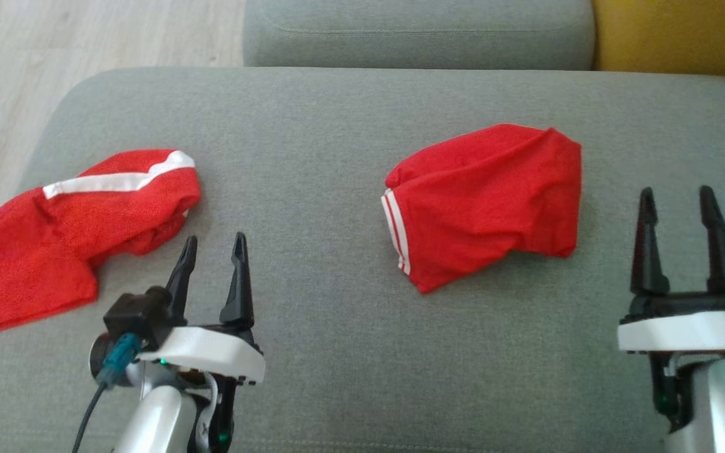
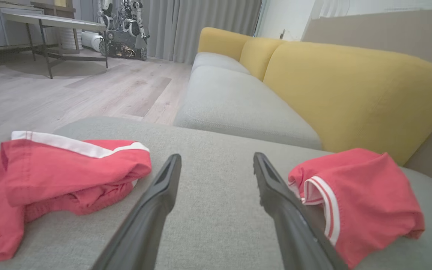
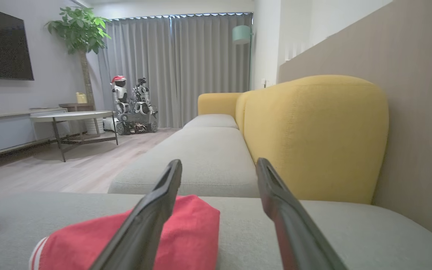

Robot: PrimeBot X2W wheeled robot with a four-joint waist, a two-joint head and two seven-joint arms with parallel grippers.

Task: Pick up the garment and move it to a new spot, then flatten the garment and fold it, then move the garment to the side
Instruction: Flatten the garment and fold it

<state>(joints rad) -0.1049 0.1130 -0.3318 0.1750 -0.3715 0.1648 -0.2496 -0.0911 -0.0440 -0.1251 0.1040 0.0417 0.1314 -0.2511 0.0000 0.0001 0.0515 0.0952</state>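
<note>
Two red garments lie on the grey sofa seat [image 1: 337, 327]. One garment [image 1: 485, 201] with thin white stripes at its hem sits bunched right of centre; it also shows in the left wrist view [image 2: 358, 202] and the right wrist view [image 3: 178, 236]. The other red garment [image 1: 79, 226], with a broad white band, lies crumpled at the left [image 2: 58, 176]. My left gripper [image 1: 213, 245] hovers open just right of the left garment, nothing between its fingers. My right gripper [image 1: 677, 198] stands open to the right of the striped garment, apart from it.
A second grey seat cushion [image 1: 419, 31] lies beyond, with a yellow backrest [image 1: 677, 34] at the far right. Wooden floor [image 1: 35, 56] drops off past the seat's left edge. Across the room stand a table [image 3: 73, 118] and another robot [image 3: 133, 108].
</note>
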